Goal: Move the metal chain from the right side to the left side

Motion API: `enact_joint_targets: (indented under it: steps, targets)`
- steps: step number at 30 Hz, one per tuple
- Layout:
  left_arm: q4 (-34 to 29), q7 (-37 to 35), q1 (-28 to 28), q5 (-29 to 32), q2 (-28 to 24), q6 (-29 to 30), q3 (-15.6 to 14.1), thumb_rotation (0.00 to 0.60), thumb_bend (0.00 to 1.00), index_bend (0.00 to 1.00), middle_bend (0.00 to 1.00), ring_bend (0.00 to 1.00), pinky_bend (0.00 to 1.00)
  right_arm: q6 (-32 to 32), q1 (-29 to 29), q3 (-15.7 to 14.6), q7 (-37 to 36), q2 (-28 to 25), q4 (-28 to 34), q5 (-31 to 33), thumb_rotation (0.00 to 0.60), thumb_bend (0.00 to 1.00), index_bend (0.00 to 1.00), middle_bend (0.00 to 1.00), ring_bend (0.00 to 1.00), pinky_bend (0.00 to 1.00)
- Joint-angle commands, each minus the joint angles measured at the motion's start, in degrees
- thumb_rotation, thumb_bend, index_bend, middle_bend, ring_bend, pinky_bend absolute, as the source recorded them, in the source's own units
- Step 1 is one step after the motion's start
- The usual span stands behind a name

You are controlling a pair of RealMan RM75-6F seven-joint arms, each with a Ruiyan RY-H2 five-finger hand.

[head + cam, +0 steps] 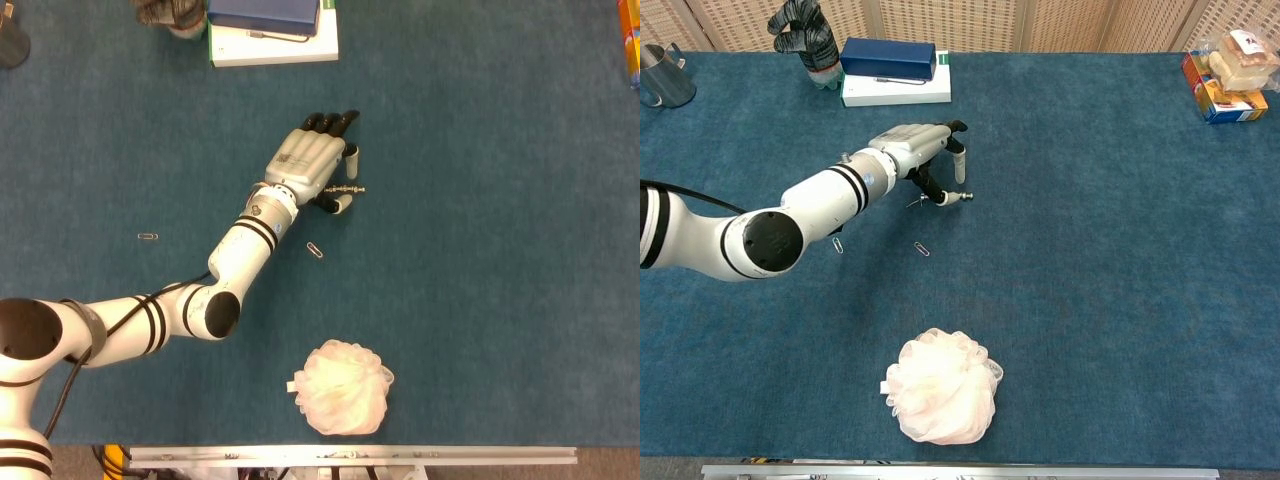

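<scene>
Landmark for all places: the white box [895, 90] at the far bench edge. Left to right.

Far left of the white box stood a metal cup [662, 76], partly cut off. Just left of it was a dark gloved bottle-like thing [803, 32]; I couldn't tell what it was. On top of the white box lay a blue box [888, 55].

A paperclip [148, 236] lay well in front of the white box, to its left. The left arm reached in from the lower left. The left hand [312, 165] hovered low over the blue bench [1120, 250], in front of the white box and slightly right of it, palm down. Its fingers [333, 121] were extended away from the robot and its thumb [957, 160] pointed down. The metal chain [943, 198] lay on the bench right under that hand, one end sticking out on the right. Whether the hand was actually gripping the chain or just touching it: cannot tell, contact was hidden. A second paperclip [922, 249] lay nearer than the chain.

A pink bath pouf [941, 388] sat far in front of the white box, near the bench's front edge. Snack packs [1228, 72] sat far right of the white box. The right hand was not in either view.

Step, as judged: the grasp stage, with the chain not yet lifted. The next move likely called for closing the thumb and fingers firmly on the chain, lifting clear, then carrying it left. Risk: a thin chain could slip out.
</scene>
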State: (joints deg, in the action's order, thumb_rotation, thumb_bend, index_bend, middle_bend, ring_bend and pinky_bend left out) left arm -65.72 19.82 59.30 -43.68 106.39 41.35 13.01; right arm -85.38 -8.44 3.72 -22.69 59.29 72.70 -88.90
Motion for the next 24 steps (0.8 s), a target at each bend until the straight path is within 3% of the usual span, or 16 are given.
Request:
enact_joint_targets:
  steps: [1, 24]
  targets:
    - [0.26, 0.19, 0.06, 0.02, 0.13, -0.17, -0.14, 0.600, 0.28, 0.44, 0.00, 0.00, 0.03, 0.11, 0.01, 0.00, -0.07, 0.05, -0.07, 0.05, 0.600, 0.03, 0.29, 0.11, 0.00, 0.04]
    - [2.97, 1.13, 0.80, 0.99, 1.78, -1.18, 0.07, 0.600, 0.28, 0.46, 0.00, 0.00, 0.03, 0.62, -0.06, -0.02, -1.16, 0.60, -1.03, -0.11, 0.600, 0.03, 0.29, 0.11, 0.00, 0.04]
